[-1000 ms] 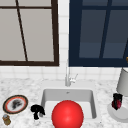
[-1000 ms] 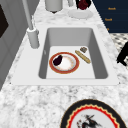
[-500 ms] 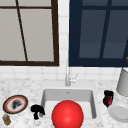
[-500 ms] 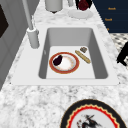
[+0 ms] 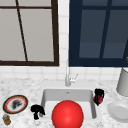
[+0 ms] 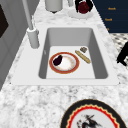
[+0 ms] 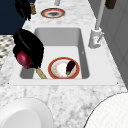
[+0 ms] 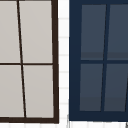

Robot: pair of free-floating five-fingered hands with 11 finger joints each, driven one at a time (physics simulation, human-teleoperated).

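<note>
Right hand [image 5: 99, 94] curled round a dark red round fruit [image 5: 98, 99] above the white sink's [image 5: 92, 110] right rim, not yet set down; left hand [image 5: 37, 110], fingers curled, idles at the left rim.

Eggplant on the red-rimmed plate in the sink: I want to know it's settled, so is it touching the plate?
Touching. In the right side view the eggplant lies directly on the red-rimmed plate, overlapping its rim; the left side view shows the same.
</note>
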